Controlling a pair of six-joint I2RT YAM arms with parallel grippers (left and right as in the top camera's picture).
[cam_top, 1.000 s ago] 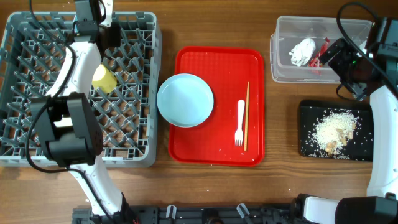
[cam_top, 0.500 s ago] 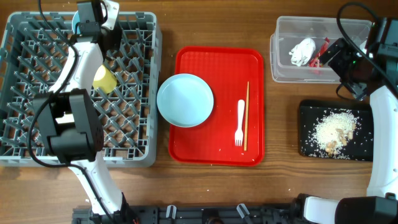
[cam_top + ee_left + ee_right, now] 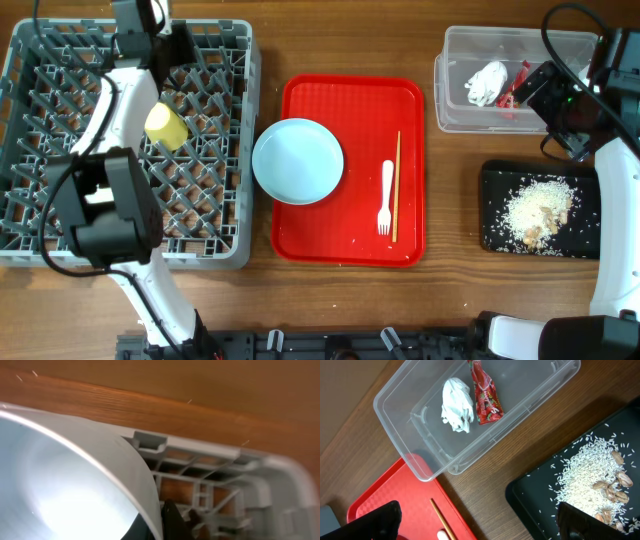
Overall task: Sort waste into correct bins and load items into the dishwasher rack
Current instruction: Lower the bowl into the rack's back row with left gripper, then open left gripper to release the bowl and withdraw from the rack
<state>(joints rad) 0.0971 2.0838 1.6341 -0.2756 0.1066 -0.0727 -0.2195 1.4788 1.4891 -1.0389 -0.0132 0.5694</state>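
The left gripper (image 3: 164, 527) is pinched shut on the rim of the pale bowl (image 3: 60, 485), right at its fingers. Just past it is the back wall of the dishwasher rack (image 3: 200, 455). This looks like loading. Next, the bowl needs to sit between pegs. The right gripper (image 3: 480, 525) hangs wide open, holding nothing.

L arm extended fwd, L end effector (image 3: 165, 35) closed; R end effector (image 3: 485, 527) spread wide.
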